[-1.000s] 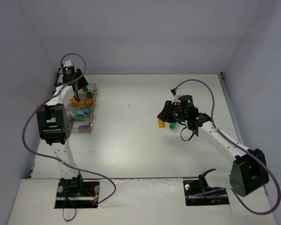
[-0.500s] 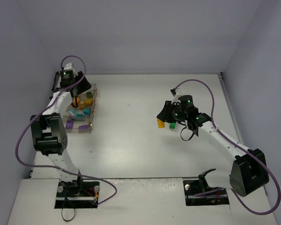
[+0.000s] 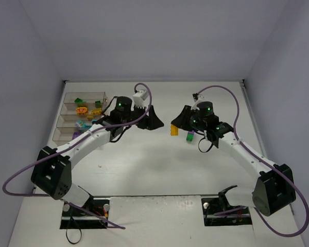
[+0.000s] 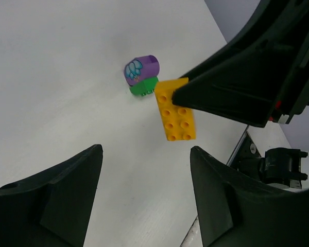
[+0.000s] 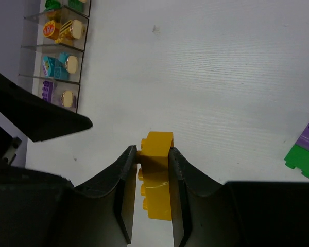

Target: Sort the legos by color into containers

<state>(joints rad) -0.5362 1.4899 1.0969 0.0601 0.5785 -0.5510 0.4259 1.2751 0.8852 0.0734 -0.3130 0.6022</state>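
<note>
My right gripper is shut on a yellow brick and holds it above the table's middle; the brick also shows in the top view. My left gripper is open and empty just left of it, with its jaws wide and the yellow brick ahead of them. A purple piece on a green brick lies on the table by the right gripper. The clear containers stand at the far left, holding green, orange, yellow, teal and purple bricks.
The two grippers face each other closely, with the right gripper's dark finger right beside the brick. The purple and green piece is at the right edge of the right wrist view. The containers show at its upper left.
My left arm has swung from over the containers at the far left to the table's middle, close to the right gripper. The right gripper has barely moved with the yellow brick.
</note>
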